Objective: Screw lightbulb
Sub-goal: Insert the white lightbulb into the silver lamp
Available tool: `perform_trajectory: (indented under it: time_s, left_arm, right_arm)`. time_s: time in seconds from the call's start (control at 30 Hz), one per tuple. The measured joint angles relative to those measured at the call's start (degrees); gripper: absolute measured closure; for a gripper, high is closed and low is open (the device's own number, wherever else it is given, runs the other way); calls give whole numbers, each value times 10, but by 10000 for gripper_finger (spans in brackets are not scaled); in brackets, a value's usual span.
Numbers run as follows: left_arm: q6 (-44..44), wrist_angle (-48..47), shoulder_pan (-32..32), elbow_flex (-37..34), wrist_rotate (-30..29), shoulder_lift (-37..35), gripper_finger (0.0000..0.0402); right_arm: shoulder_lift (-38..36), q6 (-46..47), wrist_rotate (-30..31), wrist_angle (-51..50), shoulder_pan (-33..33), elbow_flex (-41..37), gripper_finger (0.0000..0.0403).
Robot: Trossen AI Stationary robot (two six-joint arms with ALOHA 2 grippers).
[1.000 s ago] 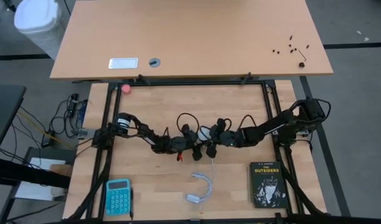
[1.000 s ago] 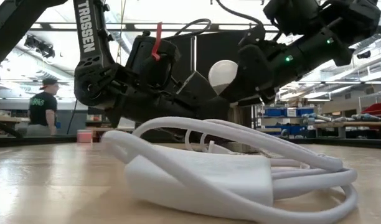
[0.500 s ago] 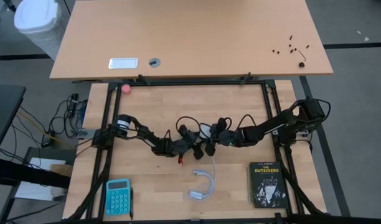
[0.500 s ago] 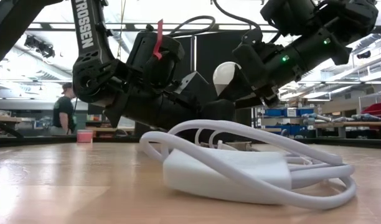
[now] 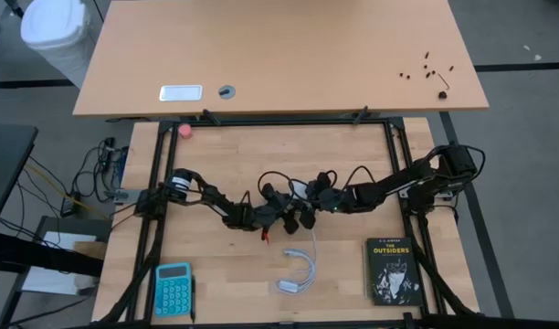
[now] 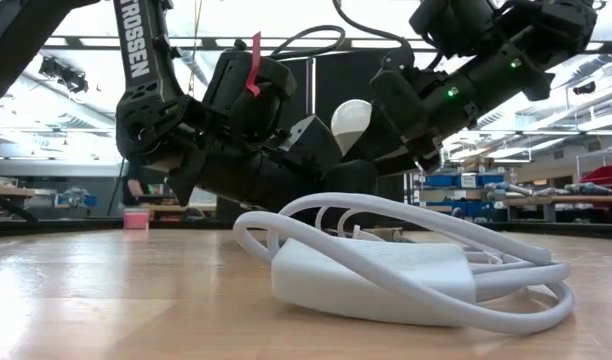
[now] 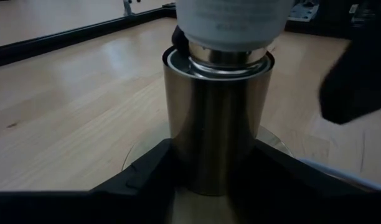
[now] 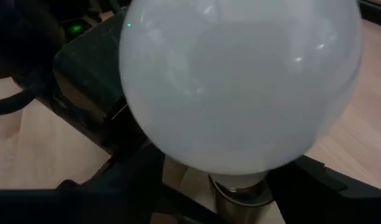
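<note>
Pale wooden bench (image 5: 353, 164) fills mid-frame. At its centre the frosted white pear-shaped lightbulb (image 6: 352, 120) already sits with its base in the shiny cylindrical metal socket (image 7: 216, 121), which the left pincer (image 7: 209, 168) clamps. The right pincer (image 8: 197, 186) straddles the globe; I cannot tell whether it grips. Final turns probably remain. Coiled white cord (image 6: 406, 262) crowds the near side; elsewhere there is room.

The light wooden table (image 5: 353, 155) carries a teal calculator (image 5: 173, 289) at its near left corner and a black book (image 5: 390, 270) at near right (title side up). A coiled white cord with its plug block (image 5: 296, 272) lies between them. A small pink cylinder (image 5: 185, 130) sits far left.
</note>
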Motion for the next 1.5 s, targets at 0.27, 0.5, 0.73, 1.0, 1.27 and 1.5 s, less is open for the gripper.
perform_trajectory:
  time_s: [0.27,0.5,0.73,1.0,1.27,1.5]
  left_arm:
    - [0,-6,0,1,3,-1,193]
    - [0,-12,0,2,8,-1,193]
    - [-1,-16,-1,1,4,-2,193]
    - [-2,-17,-1,1,3,-2,193]
    - [1,-17,-1,1,12,-2,193]
    - [41,-16,0,1,68,-2,193]
  right_arm:
    - [-3,-11,-4,-25,0,2,119]
    - [-11,-15,-4,-48,0,2,123]
    - [-62,-11,0,-134,0,-2,121]
    - [-72,1,11,-172,6,-2,121]
    - [-72,-80,9,-161,12,-2,120]
    - [-72,-149,-89,-134,-21,-1,94]
